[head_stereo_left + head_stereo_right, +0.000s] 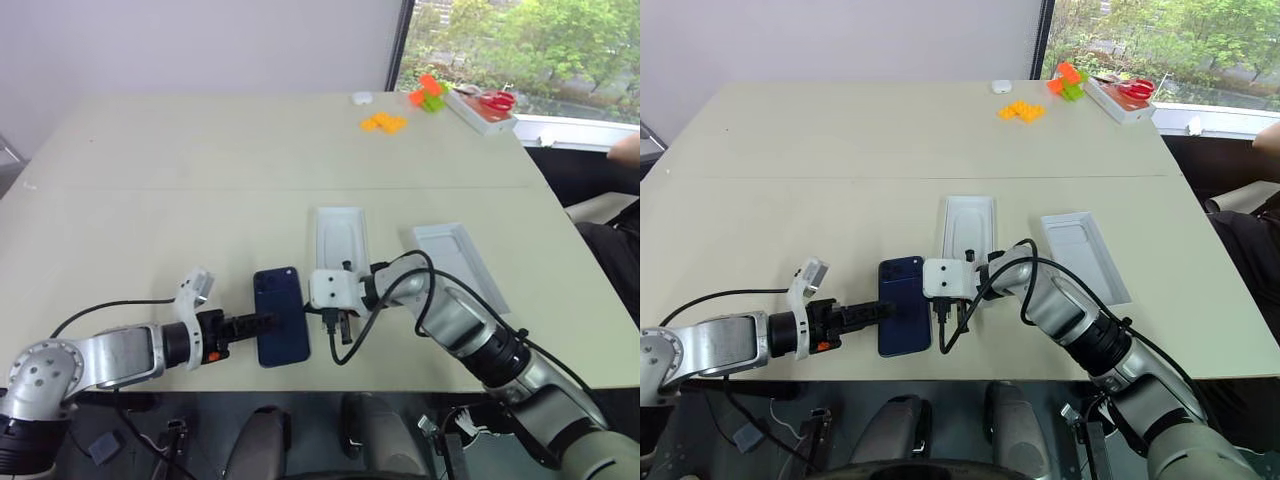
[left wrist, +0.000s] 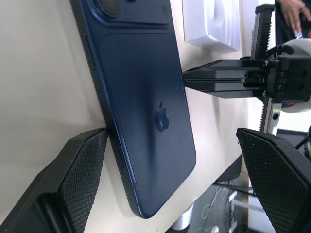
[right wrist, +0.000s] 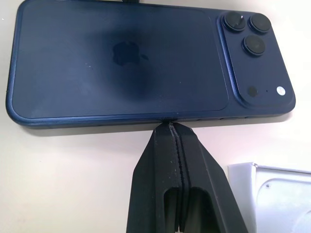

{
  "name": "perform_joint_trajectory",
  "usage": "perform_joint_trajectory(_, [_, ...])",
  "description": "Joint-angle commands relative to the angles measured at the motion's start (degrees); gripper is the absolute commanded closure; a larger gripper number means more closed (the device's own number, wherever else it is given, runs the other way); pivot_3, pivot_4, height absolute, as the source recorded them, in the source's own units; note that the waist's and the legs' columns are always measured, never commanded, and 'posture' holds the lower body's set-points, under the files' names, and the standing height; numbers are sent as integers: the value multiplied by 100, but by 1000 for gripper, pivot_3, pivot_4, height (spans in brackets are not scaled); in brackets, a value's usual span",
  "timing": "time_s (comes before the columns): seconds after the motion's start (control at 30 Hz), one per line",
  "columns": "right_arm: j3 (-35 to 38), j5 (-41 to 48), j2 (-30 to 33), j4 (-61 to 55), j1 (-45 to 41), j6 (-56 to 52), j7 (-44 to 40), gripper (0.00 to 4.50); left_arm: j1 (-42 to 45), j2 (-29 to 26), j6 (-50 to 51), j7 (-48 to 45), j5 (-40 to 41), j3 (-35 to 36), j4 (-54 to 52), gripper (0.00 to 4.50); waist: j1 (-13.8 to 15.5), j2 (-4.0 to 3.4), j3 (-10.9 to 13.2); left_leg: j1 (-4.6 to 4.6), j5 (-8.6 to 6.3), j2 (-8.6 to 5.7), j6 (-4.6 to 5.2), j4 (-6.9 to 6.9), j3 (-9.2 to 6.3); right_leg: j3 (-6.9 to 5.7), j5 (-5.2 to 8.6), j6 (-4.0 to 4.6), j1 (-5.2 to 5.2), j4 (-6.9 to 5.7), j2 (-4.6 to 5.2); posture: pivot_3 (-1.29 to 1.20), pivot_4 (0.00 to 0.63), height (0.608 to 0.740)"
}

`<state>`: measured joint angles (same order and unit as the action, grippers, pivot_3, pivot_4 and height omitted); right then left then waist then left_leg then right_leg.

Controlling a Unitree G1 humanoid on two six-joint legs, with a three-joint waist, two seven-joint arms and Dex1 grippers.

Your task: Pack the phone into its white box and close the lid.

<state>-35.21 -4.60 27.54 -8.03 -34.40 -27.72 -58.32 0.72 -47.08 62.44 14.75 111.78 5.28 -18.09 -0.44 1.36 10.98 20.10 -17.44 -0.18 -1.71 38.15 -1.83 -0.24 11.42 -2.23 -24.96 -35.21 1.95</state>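
Two grippers are at the phone, getting ready to lift it off the table.

The phone (image 1: pixel 280 315) lies flat, back side up, near the front edge of the table (image 1: pixel 200 180). The right gripper (image 3: pixel 170 127) is at its 3 o'clock side. Its fingers are pressed shut with nothing between them, and the tips touch the phone's long edge, like a stopper. The left gripper (image 2: pixel 170 160) is at 9 o'clock with its fingers wide apart. One finger is by the phone's long edge, the other is up over its back, and it holds nothing yet. The white box (image 1: pixel 460 265) waits at about 2 o'clock from the phone, well apart, with the white insert (image 1: pixel 340 235) in between. The phone is not packed yet. Next, I think the left fingers must close on the phone's flat faces.
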Motion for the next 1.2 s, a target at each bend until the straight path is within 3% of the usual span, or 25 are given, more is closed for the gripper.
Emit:
perform_joint_trajectory(0.03, [-68,-31,-158,-1,14,63,-19,4500,58,184,-132,-96,122,-404,-246,24,-9,1,0,0,0,0,0,0,0,0,0,0,1,0,0,0,150,727])
perform_joint_trajectory(0.47, [5,-110,-193,29,37,30,0,4500,-33,50,-462,-50,122,-405,-205,24,-35,2,1,15,0,3,0,-1,0,0,0,0,-18,0,-17,0,150,727])
perform_joint_trajectory(0.57, [13,-126,-190,26,41,27,18,4500,-116,89,-639,-61,122,-211,-137,915,-43,2,2,17,0,4,0,-1,0,0,0,0,-22,0,-19,0,150,727])
perform_joint_trajectory(0.7, [13,-131,-195,20,43,19,24,4500,-156,92,-750,-94,122,-119,-140,2845,-34,3,3,26,0,6,0,-2,0,0,0,1,-31,0,-23,0,150,727])
perform_joint_trajectory(0.97, [20,-124,-201,-1,53,-4,35,4500,-223,105,-790,-99,122,-75,-190,2845,-38,3,4,25,0,7,0,-2,0,-1,0,1,-31,0,-23,0,150,727])
perform_joint_trajectory(1.07, [18,-125,-205,2,51,-11,42,4500,-221,128,-803,-104,122,-60,-190,4227,-34,5,3,25,0,7,0,-2,0,0,0,1,-31,0,-23,0,150,727])
perform_joint_trajectory(1.1, [18,-132,-203,2,50,-7,49,4500,-224,144,-828,-103,122,-44,-181,4461,-35,5,2,25,0,7,0,-2,0,-1,0,1,-31,0,-23,0,150,727])
perform_joint_trajectory(1.2, [15,-152,-199,1,46,-1,64,4500,-206,148,-886,-99,122,-17,-181,4461,-35,4,4,23,0,8,0,-2,0,-1,0,1,-29,0,-24,0,150,727])
